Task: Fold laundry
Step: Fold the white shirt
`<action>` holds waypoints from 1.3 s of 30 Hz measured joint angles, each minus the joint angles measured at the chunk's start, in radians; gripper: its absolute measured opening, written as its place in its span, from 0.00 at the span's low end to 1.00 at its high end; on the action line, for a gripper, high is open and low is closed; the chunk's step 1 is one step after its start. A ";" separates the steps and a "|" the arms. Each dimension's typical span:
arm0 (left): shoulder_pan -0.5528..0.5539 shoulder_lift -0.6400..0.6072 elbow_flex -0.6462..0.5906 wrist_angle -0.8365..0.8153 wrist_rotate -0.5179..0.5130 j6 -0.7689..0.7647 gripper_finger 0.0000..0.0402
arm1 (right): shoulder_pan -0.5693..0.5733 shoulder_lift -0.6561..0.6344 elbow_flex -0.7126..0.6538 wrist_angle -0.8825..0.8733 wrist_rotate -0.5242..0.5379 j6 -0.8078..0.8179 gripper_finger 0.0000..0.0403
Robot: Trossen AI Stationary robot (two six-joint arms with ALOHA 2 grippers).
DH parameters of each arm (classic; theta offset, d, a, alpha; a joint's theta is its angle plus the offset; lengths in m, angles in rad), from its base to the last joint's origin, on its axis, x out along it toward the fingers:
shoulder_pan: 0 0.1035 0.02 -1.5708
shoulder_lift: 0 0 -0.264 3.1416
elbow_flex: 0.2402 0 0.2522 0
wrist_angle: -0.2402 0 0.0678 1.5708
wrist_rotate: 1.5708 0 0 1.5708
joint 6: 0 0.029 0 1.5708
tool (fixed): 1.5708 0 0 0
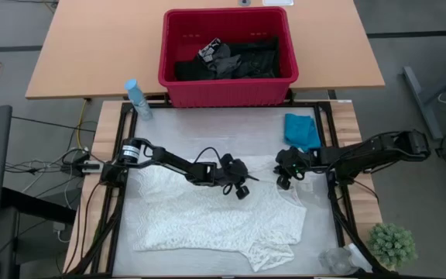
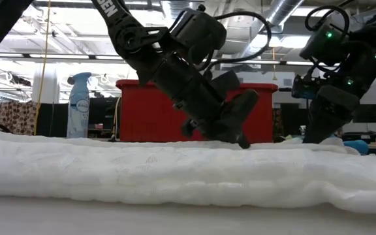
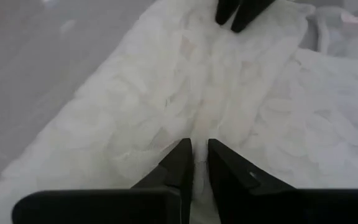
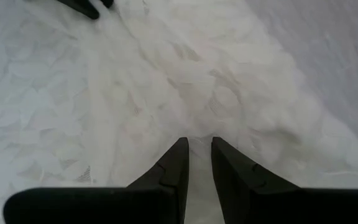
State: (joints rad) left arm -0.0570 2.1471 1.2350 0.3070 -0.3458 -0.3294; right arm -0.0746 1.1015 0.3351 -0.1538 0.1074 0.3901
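The white lacy garment (image 1: 215, 217) lies spread flat on the table mat. My left gripper (image 1: 242, 188) is down on its far edge near the middle, and my right gripper (image 1: 284, 180) is at its far right corner. Each is shut on a small ridge of the white cloth. In the low view both come down slanting onto the cloth. A small teal garment (image 1: 302, 130) lies on the mat beyond my right gripper. Dark garments (image 1: 231, 60) sit in the red basket (image 1: 178, 84) on the far table. My left gripper (image 3: 199, 146) pinches a raised fold of the white cloth (image 3: 199, 127) between its two fingertips, slanting down from the table's left. The garment stays lying on the mat. My right gripper (image 4: 197, 143) pinches a raised fold of the white cloth (image 4: 199, 124) between its fingertips, slanting down from the table's right. The cloth around it rests on the mat.
A blue spray bottle (image 1: 136, 98) stands at the mat's far left corner. A small green plant (image 1: 392, 244) and crumpled clear plastic (image 1: 339, 260) sit at the near right. Bare mat shows between the garment and the basket.
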 joint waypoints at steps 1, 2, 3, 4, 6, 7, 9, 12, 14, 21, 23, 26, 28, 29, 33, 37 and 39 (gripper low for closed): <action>0.000 0.000 0.000 0.000 0.009 0.010 0.10 | 0.000 0.000 0.000 -0.003 0.000 0.001 0.23; 0.000 -0.003 0.000 -0.002 0.024 0.017 0.10 | 0.000 0.000 0.000 -0.008 0.000 0.001 0.23; 0.000 -0.007 0.000 -0.003 0.036 0.025 0.10 | 0.000 0.000 0.000 -0.013 0.000 0.001 0.23; 0.000 -0.012 0.000 -0.002 0.047 0.033 0.10 | 0.000 0.000 0.000 -0.019 0.001 0.001 0.23; 0.000 -0.026 0.000 -0.002 0.063 0.059 0.10 | 0.000 0.000 0.000 -0.028 0.003 0.001 0.23; 0.000 -0.031 0.000 -0.001 0.074 0.076 0.10 | 0.000 0.000 0.000 -0.029 0.004 0.001 0.23; 0.001 -0.040 0.000 -0.003 0.091 0.121 0.10 | 0.000 0.000 0.000 -0.029 0.008 0.002 0.23; 0.002 -0.062 0.000 -0.020 0.106 0.183 0.14 | 0.000 0.000 0.000 -0.028 0.009 0.002 0.25; 0.003 -0.083 0.000 -0.046 0.092 0.214 0.19 | 0.000 0.000 0.000 -0.025 0.010 0.002 0.27; 0.020 -0.114 0.000 -0.138 0.100 0.245 0.37 | 0.000 0.000 0.000 -0.024 0.001 0.002 0.39; 0.028 -0.114 0.000 -0.208 0.113 0.193 0.41 | 0.000 -0.001 0.006 -0.029 -0.008 0.000 0.43; 0.039 -0.114 -0.001 -0.282 0.106 0.122 0.45 | 0.001 -0.013 0.026 -0.026 -0.010 -0.008 0.45; 0.042 -0.114 -0.001 -0.282 0.097 0.130 0.45 | 0.001 -0.023 0.038 -0.024 -0.007 -0.026 0.46; 0.042 -0.114 -0.001 -0.278 0.080 0.138 0.45 | -0.001 -0.026 0.044 -0.026 -0.006 -0.033 0.46; 0.045 -0.114 -0.001 -0.269 0.045 0.156 0.45 | -0.007 -0.041 0.076 -0.040 -0.005 -0.048 0.45; 0.051 -0.126 -0.001 -0.288 0.054 0.146 0.45 | 0.001 -0.059 0.113 -0.045 -0.005 -0.060 0.44; 0.051 -0.149 -0.001 -0.291 0.053 0.161 0.45 | 0.004 -0.064 0.123 -0.045 -0.006 -0.060 0.44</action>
State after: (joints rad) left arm -0.0055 1.9986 1.2343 0.0160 -0.2928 -0.1687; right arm -0.0706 1.0377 0.4582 -0.1983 0.1017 0.3305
